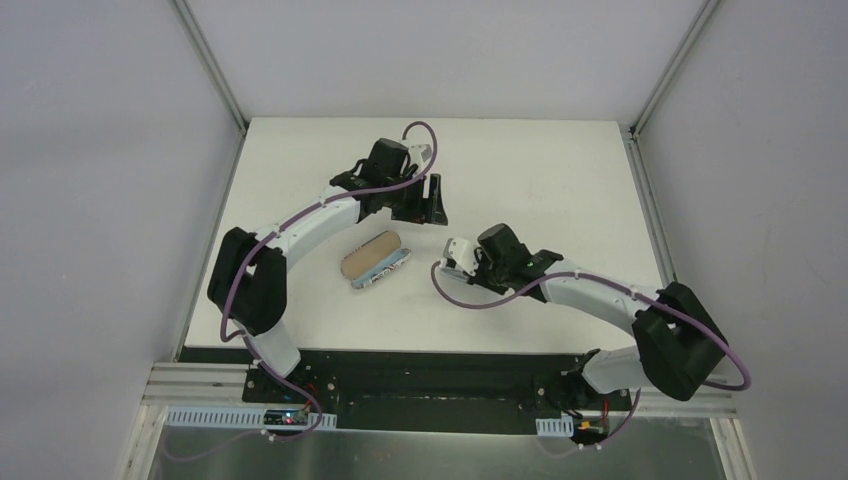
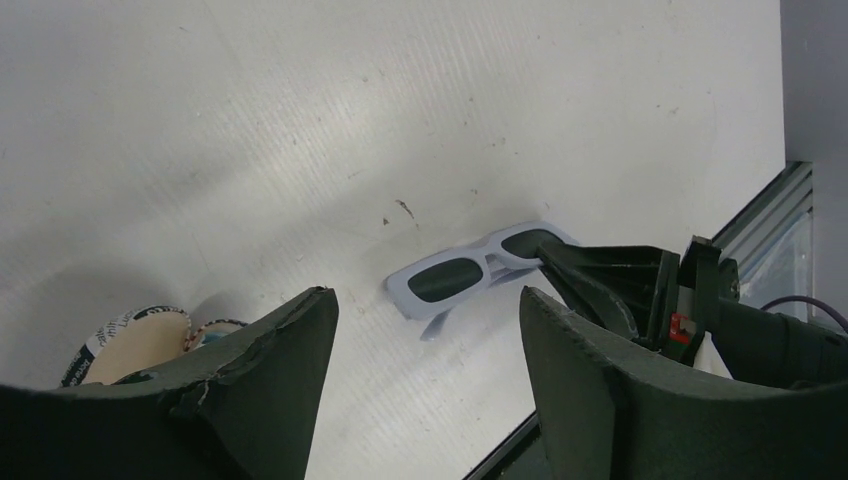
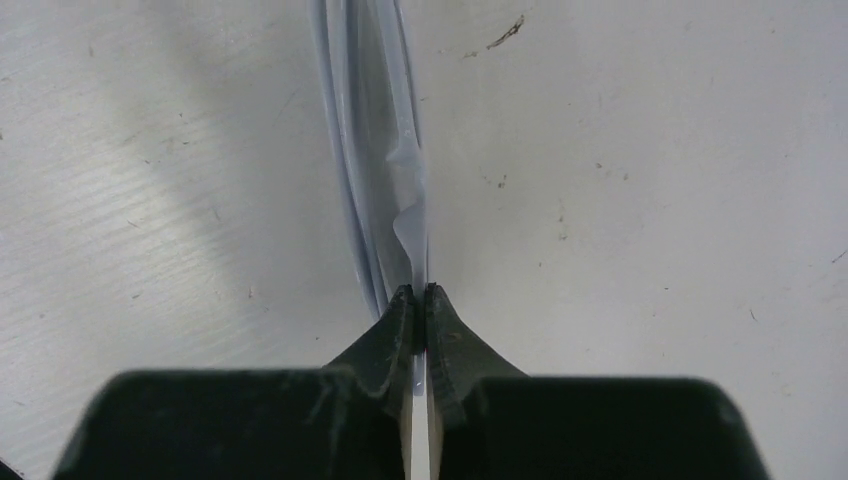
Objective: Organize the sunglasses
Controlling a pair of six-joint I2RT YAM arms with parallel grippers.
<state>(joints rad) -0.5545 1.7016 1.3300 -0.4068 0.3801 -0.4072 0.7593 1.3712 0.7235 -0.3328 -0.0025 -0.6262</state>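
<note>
Low over the table (image 2: 250,120), right gripper (image 3: 420,300) clamps one end of white-framed, dark-lensed sunglasses (image 2: 470,275); left gripper (image 2: 428,320) hovers, spread.

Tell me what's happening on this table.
The right gripper has its fingers shut on one end of the folded white sunglasses, down at the table. The left gripper hangs open a little way off, holding nothing. The printed case lies near the left arm, not yet in use.
</note>
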